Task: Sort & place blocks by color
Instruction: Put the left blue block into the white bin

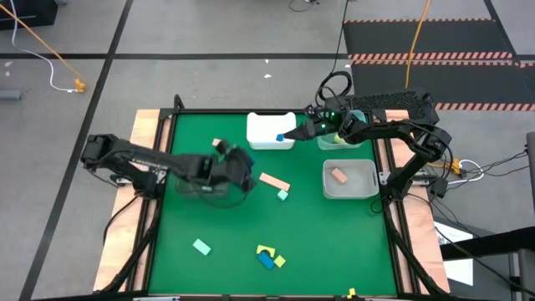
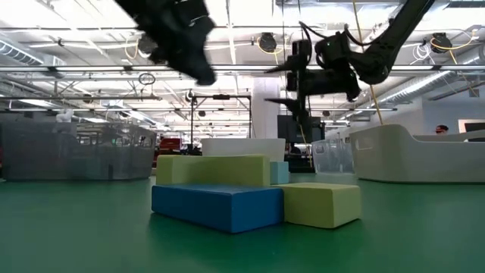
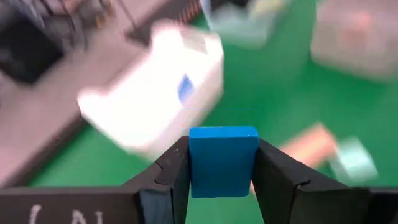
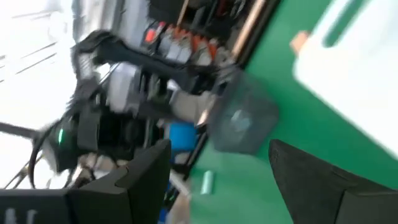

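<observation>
Left hand (image 3: pixel 219 186) clamps a blue block (image 3: pixel 222 158), short of the white bin (image 1: pixel 271 130) — next, carry over its rim and release. Right hand (image 1: pixel 294 131) hangs open beside that bin.

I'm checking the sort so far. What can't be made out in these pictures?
- High view: what lies in the dark bin, hidden under the left gripper.
- High view: the clear bin beneath the right arm, its contents partly covered.
- Left wrist view: the blue block is sharp; the white bin behind is blurred.
</observation>
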Tool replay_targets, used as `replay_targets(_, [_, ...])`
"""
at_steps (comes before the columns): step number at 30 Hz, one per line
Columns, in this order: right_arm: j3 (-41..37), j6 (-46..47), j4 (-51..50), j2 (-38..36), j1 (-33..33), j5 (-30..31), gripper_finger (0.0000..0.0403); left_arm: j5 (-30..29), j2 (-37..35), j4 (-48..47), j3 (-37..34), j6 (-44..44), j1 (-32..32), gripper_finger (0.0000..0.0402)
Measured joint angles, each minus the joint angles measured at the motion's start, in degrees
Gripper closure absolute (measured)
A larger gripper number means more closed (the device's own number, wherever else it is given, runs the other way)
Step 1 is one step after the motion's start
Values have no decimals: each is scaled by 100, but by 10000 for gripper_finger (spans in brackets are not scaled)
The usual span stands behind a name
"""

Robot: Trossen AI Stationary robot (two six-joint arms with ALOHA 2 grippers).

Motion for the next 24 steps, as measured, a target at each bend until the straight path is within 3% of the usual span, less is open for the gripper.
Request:
replay_targets(5, [421, 86, 0, 0, 38, -282, 145, 462, 0, 2035, 2, 1418, 861, 269])
replay_targets(9, [831, 88, 1, 0, 83, -289, 145, 886, -4, 2993, 7, 2152, 1175, 269])
replay_targets(15, [1439, 83, -192, -2, 198, -300, 145, 1023, -4, 3402, 7, 3141, 1424, 269])
replay_targets(19, [1677, -15, -472, -2, 295, -293, 145, 1466, 4, 3700, 7, 3603, 1628, 269])
replay_targets(24, [1744, -247, -766, -2, 352, 85, 144, 1778, 90, 3887, 9, 3865, 1762, 266])
